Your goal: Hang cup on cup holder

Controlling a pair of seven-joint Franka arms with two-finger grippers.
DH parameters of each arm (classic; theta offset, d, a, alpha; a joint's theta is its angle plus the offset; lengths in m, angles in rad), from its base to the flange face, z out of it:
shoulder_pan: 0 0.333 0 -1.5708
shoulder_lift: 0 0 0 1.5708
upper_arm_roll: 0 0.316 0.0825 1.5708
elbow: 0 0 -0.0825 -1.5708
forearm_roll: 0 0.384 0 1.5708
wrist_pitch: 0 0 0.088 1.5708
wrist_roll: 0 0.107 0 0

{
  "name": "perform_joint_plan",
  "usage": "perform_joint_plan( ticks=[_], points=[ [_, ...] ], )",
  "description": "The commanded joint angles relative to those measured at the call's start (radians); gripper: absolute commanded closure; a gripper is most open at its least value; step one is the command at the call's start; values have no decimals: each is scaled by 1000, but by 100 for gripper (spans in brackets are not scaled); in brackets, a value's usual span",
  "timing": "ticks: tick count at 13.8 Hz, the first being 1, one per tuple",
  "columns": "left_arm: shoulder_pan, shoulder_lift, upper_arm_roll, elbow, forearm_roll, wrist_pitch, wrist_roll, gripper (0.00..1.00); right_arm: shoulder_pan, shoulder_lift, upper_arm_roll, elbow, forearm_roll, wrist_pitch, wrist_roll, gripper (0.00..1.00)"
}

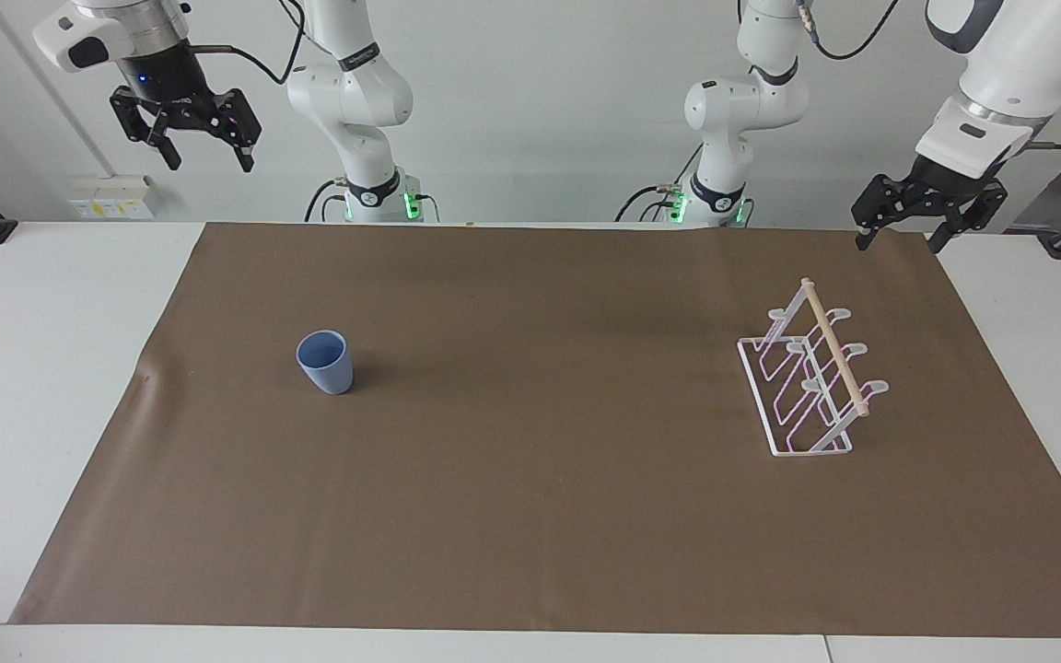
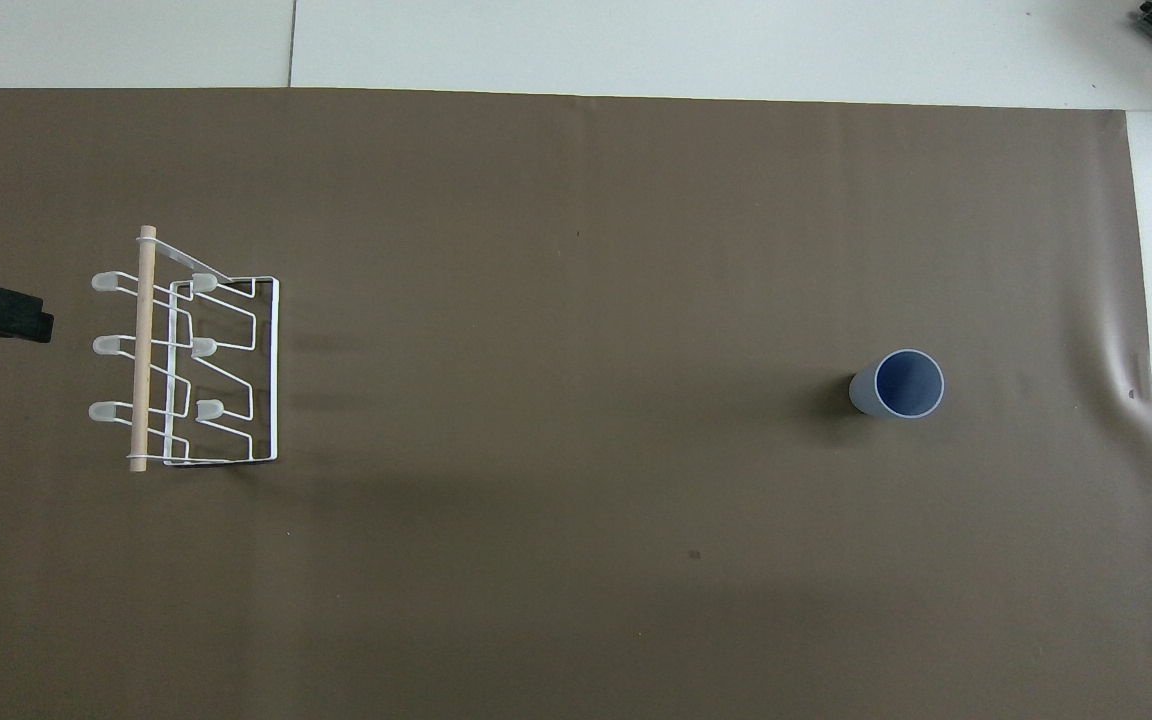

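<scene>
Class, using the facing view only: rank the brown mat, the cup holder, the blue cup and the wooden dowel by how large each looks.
1. Brown mat, largest by far.
2. Cup holder.
3. and 4. Wooden dowel and blue cup: unsure. The dowel looks longer but very thin, the cup shorter but wider.

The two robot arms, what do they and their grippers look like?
Both arms are glossy white with rounded joints, dark bands and black cables; green lights glow at their bases. The left gripper and right gripper are black linkage hands with two fingers.
</scene>
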Motion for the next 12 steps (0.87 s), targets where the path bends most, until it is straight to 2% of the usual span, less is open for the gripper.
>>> perform_joint_plan(
  ticks=[1, 12],
  points=[
    [13, -18, -2, 13, -10, -24, 4, 0, -8, -15, 7, -8, -2, -15, 6, 0],
    [10, -27, -1, -11, -10, -26, 0, 0, 1, -15, 10, -8, -4, -15, 6, 0]
  ],
)
